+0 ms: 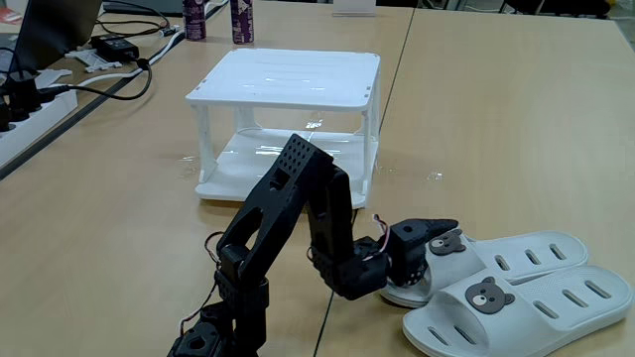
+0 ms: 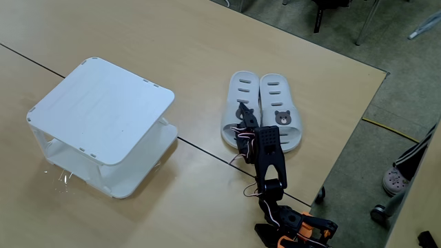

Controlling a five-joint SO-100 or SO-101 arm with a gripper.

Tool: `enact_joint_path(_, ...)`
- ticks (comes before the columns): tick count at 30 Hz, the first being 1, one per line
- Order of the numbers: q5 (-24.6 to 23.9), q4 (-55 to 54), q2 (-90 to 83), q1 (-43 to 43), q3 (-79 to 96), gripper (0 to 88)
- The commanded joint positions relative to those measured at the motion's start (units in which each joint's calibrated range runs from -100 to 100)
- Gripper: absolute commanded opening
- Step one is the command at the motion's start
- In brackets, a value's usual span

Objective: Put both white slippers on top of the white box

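Progress: nothing placed yet. Both slippers lie side by side on the table (image 1: 516, 119), touching along their long edges, well apart from the box (image 1: 288, 74). In a fixed view from the arm's side, the pair sits at near right and the box stands further back, left of centre. In a fixed view from above, the box (image 2: 103, 110) is at left and the pair at centre right.

Box top is bare in both fixed views; the lower shelf also looks bare.

Arm (image 1: 298, 213) is folded low, reaching right toward the slippers. The gripper (image 1: 427, 260) is at the strap end of the far slipper (image 1: 516, 256), beside its bear badge. One dark finger lies over the strap edge; the other seems to sit under or inside the strap, but the arm hides that part, so whether the fingers pinch the slipper or merely stand spread around it I cannot tell. From above, the gripper (image 2: 242, 131) overlaps the left slipper (image 2: 240, 96) of the pair. The slipper rests flat on the table, not lifted.

Near slipper (image 1: 526, 307) untouched; from above it is the right one (image 2: 280, 114).

Left to do, by my judgement: secure the grasp, carry the first slipper to the box top, release, then repeat for the second.
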Motion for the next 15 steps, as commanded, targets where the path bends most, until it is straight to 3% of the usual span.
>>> enact_joint_path(1, 0.4, 2.0, -0.7, 0.9, -4.7, 19.0)
enact_joint_path(12, 0.4, 2.7, -0.7, 3.2, -4.8, 18.8)
enact_joint_path(13, 0.4, 2.7, -0.7, 3.2, -4.8, 17.1)
enact_joint_path(15, 0.4, 2.7, -0.7, 3.3, -4.7, 1.7)
